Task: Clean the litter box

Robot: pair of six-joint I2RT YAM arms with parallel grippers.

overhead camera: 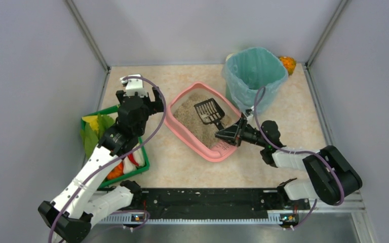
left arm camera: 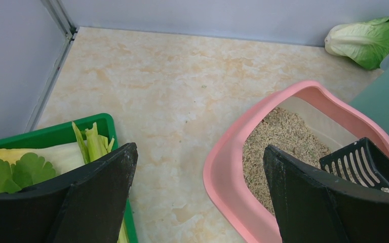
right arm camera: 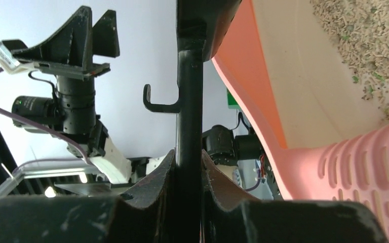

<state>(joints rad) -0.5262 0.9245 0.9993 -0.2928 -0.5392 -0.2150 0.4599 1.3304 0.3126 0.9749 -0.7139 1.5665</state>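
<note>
Nearest, the right gripper [right arm camera: 188,169] is pinched tight on the thin handle of a black slotted scoop [overhead camera: 210,111], whose head is over the beige litter inside the litter box [overhead camera: 215,153]. That pink tray sits slantwise in the middle of the table [overhead camera: 294,111], its slotted ledge at the near end, just beside the teal-lined bin [overhead camera: 256,71]. Off to the left, the left gripper [left arm camera: 198,157] hangs spread wide with nothing between its jaws, above the gap between the box's rim and a green tray [left arm camera: 40,135] of leafy greens.
</note>
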